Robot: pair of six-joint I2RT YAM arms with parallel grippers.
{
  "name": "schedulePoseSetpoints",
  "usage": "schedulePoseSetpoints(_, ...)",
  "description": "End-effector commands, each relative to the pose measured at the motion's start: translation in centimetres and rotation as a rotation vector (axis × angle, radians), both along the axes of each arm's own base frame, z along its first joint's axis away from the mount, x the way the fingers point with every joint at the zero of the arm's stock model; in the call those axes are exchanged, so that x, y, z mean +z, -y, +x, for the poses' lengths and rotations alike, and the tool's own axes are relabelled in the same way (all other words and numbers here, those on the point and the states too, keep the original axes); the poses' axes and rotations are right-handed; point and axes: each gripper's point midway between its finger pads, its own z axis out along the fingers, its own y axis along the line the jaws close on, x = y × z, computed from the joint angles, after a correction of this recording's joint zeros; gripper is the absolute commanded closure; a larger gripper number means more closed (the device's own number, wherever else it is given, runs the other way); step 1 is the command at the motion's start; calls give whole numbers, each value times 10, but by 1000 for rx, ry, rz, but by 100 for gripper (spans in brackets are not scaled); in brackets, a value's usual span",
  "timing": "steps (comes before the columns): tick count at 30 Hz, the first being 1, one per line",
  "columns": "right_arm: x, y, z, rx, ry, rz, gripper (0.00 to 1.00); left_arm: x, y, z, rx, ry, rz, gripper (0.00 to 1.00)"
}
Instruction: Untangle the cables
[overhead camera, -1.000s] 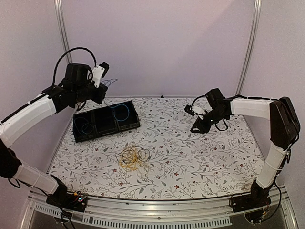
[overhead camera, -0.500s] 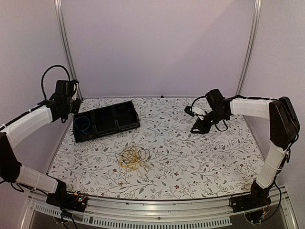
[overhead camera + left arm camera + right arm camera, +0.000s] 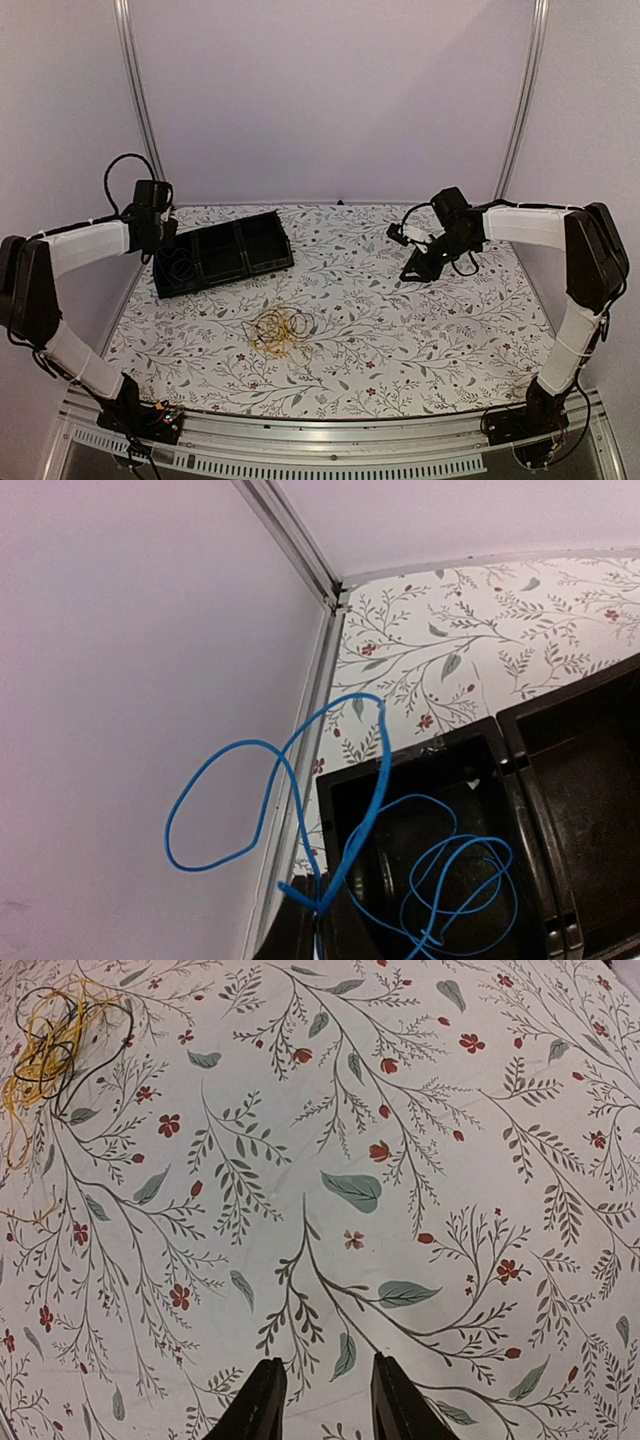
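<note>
The blue cable [image 3: 380, 770] is pinched at one end by the left gripper [image 3: 318, 915], whose fingers are clenched on it at the 6 o'clock edge of the left wrist view. From there one loop is thrown out toward 9 o'clock in front of the wall [image 3: 120, 680]. The rest is coiled in the end compartment of the tray [image 3: 225, 277]. In the top view the tray is seen at 10 o'clock on the table [image 3: 430, 340], with the left gripper at its left end. A tangle [image 3: 281, 329] of yellow and dark cables is seen on the table at about 7 o'clock from its middle, apart from the tray and from both grippers. The right gripper [image 3: 322, 1400] is held over the table at 2 o'clock, its fingers parted with nothing between them. In the right wrist view the tangle is seen at 10 o'clock.
</note>
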Motion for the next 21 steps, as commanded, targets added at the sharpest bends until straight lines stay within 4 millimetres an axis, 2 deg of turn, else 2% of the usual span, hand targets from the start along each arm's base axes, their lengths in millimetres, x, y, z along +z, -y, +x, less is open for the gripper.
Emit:
schedulePoseSetpoints(1,8,-3,1,15,0,21,67,-32,8,11,-16,-30,-99,100)
schedulePoseSetpoints(14,8,-2,0,18,-2,19,67,-71,59,9,-173,-118,-387,100)
schedulePoseSetpoints(21,6,-2,0,18,-5,16,67,-95,58,-2,-104,-222,-446,100)
